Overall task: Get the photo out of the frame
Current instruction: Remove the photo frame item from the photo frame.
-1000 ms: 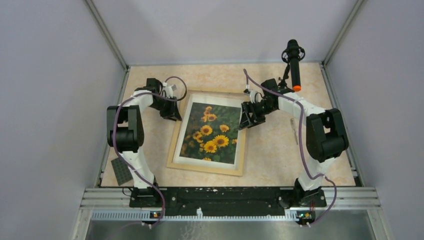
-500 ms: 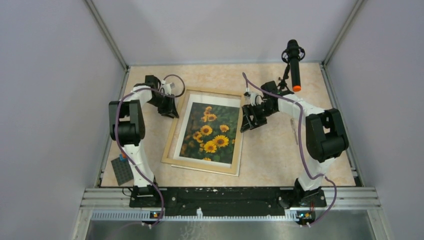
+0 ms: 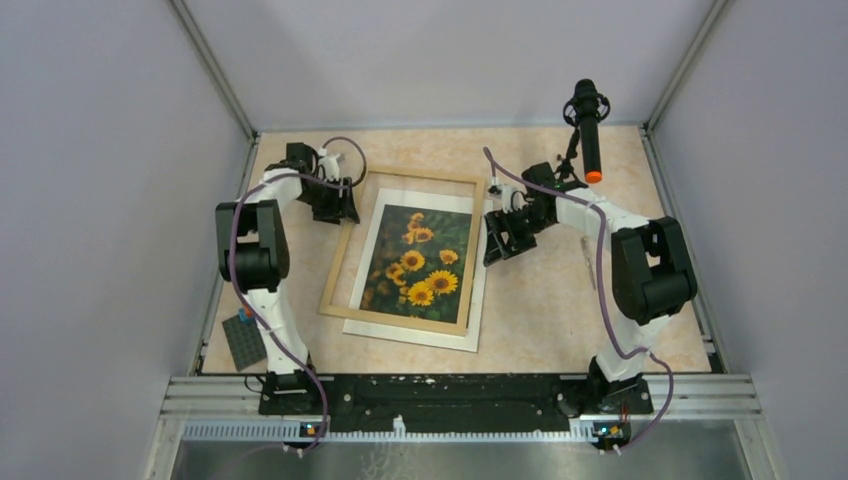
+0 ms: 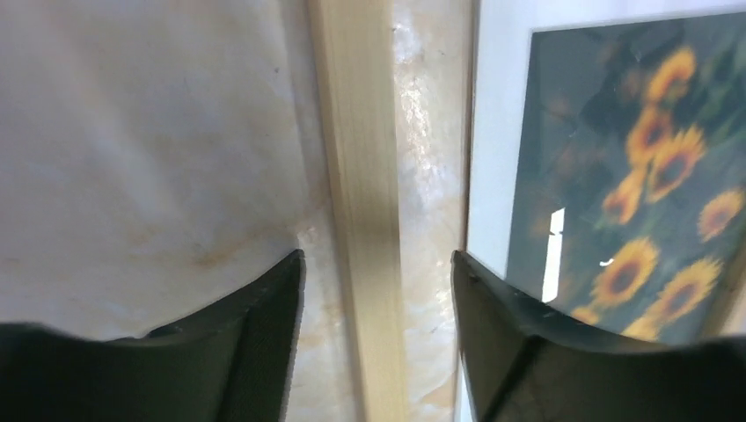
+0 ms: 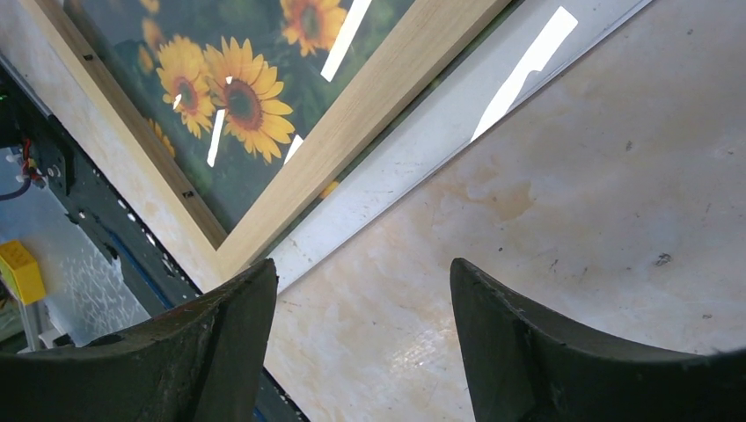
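Observation:
The photo (image 3: 420,262), sunflowers with a white border, lies flat on the table. The light-wood frame (image 3: 343,255) lies skewed over it, shifted left and away, so the photo's white border sticks out at the right and near sides. My left gripper (image 3: 345,212) is open at the frame's far left corner; in the left wrist view its jaws (image 4: 376,264) straddle the wooden rail (image 4: 361,176) without visibly clamping it. My right gripper (image 3: 497,250) is open and empty over bare table beside the photo's right edge (image 5: 422,132); the frame rail (image 5: 369,105) lies beyond it.
A dark grey studded baseplate (image 3: 243,342) lies at the near left. A black cylinder with an orange tip (image 3: 588,130) stands on a stand at the back right. A small yellow brick (image 5: 19,271) shows near the black base rail. Walls enclose the table.
The frame has slid left and away together with my left gripper, uncovering the photo's white border on the right and near sides. The photo stayed put. My right gripper barely moved.

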`<state>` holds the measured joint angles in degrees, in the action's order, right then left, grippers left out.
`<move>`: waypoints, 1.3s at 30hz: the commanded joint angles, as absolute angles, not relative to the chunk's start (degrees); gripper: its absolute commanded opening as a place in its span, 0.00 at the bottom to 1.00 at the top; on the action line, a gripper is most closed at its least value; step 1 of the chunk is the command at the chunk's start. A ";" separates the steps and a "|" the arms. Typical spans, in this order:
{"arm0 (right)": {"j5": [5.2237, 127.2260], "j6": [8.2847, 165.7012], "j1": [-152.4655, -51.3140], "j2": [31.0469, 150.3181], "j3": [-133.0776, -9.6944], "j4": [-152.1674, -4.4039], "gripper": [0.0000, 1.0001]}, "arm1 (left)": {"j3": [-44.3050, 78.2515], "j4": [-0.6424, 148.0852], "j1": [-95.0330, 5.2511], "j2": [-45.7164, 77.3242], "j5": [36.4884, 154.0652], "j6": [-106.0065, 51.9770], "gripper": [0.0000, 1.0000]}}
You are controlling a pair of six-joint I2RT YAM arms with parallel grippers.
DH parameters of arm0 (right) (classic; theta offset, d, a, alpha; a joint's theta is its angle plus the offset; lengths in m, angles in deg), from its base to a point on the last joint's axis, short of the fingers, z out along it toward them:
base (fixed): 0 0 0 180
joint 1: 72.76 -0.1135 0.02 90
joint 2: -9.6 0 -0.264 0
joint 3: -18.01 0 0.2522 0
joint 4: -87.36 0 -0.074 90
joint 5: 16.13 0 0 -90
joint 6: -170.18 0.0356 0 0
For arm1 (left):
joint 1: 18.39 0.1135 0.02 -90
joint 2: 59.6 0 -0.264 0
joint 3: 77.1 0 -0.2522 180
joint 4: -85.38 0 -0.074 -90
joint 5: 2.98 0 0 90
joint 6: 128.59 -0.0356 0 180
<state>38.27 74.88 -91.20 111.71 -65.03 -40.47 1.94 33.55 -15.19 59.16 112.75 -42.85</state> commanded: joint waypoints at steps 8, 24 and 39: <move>34.12 74.32 -88.98 107.35 -61.20 -41.89 0.72 | 16.99 29.86 -23.41 31.75 132.90 -83.56 0.99; 34.80 76.66 -84.64 104.10 -56.11 -43.29 0.72 | 45.88 54.05 -67.68 21.09 113.05 -79.56 0.99; 35.37 75.84 -84.41 100.62 -52.23 -43.39 0.72 | 47.08 59.78 -74.73 25.75 104.92 -77.70 0.99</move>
